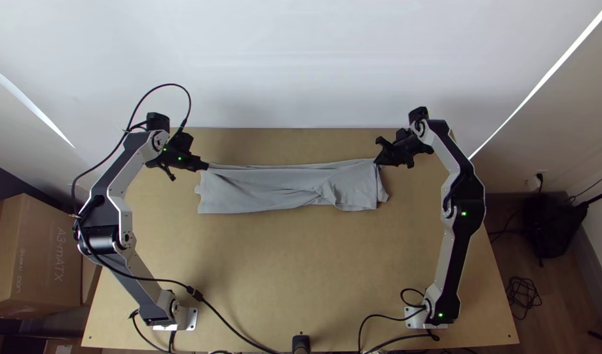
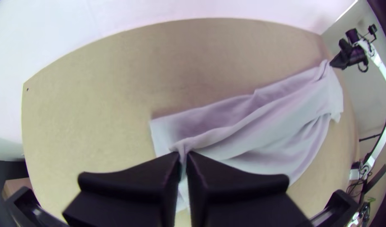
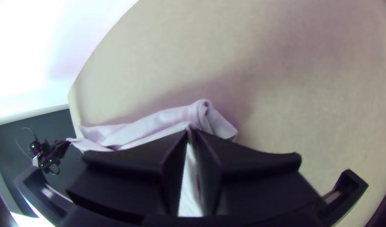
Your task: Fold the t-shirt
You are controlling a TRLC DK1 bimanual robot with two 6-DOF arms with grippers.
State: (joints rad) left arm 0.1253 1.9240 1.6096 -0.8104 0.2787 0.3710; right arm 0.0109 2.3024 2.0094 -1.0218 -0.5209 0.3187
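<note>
Seen from above, a light grey t-shirt (image 1: 261,190) stretches in a long, narrow band across the far half of a light wooden desk (image 1: 281,269), its far edge drawn nearly straight between two robot hands. The left hand (image 1: 201,164) grips the fabric at the far corner of the band's left end, while the right hand (image 1: 380,159) grips the far corner of the right end. The soft cloth lies fairly smooth on the left, then bunches into a twisted pucker right of the middle, with ripples fanning out to an uneven, loose end. The desk, flat and tan, backs onto a plain white wall (image 1: 314,65). Beside it, at left, sits a brown cardboard box (image 1: 55,255); at right, black cables (image 1: 523,295) lie coiled on a brown floor (image 1: 563,308).

In the left wrist view, the hand's (image 2: 183,156) two wide black fingers are closed on a gathered pinch of cloth. Long diagonal creases run from there toward the other hand, overlapping layers forming a shallow fold.

In the right wrist view, the hand's (image 3: 190,133) black fingers clamp the cloth beside a rounded, rolled curl and a short pointed flap. Soft shadow falls across the desk's even, matte-looking surface.
</note>
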